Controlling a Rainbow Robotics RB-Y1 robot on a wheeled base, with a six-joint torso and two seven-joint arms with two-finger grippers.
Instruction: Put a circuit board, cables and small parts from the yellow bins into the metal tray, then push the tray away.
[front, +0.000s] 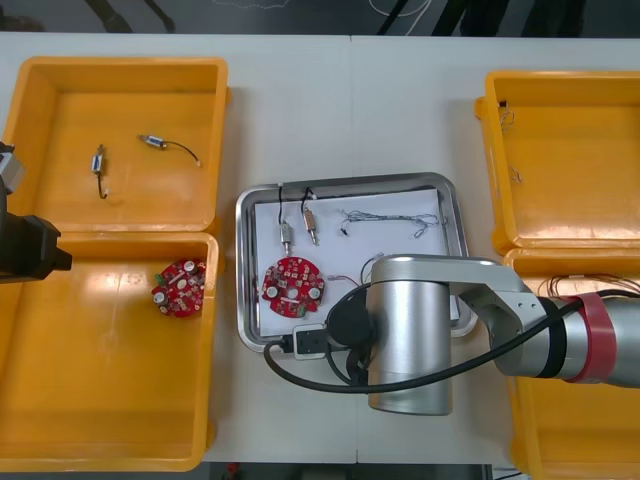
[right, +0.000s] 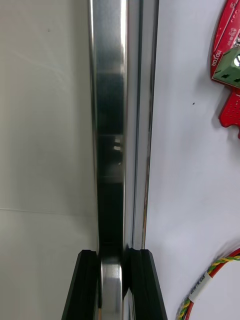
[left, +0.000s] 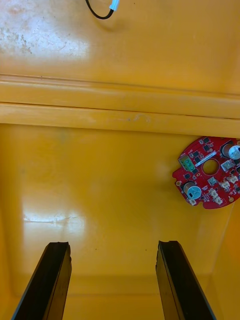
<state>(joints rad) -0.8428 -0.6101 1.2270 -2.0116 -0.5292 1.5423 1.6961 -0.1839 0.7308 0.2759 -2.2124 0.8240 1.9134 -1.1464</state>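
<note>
The metal tray (front: 243, 262), white inside, lies mid-table holding a red circuit board (front: 293, 287), two small metal parts (front: 298, 230) and a twisted cable (front: 390, 217). My right arm covers its near edge. In the right wrist view my right gripper (right: 114, 252) is shut on the tray's shiny rim (right: 110, 100), the rim standing between the two fingers. The board (right: 230, 60) and a red and yellow cable (right: 210, 280) lie on the white floor beside it. My left gripper (left: 112, 250) hangs open over the near left bin (left: 100, 190), away from a second board (left: 210, 172).
The far left bin (front: 120, 68) holds two small metal parts (front: 98, 165) with black leads. A second board (front: 180, 288) lies in the near left bin. Two more yellow bins (front: 560, 160) stand on the right, the near one holding red and yellow cables (front: 590, 285).
</note>
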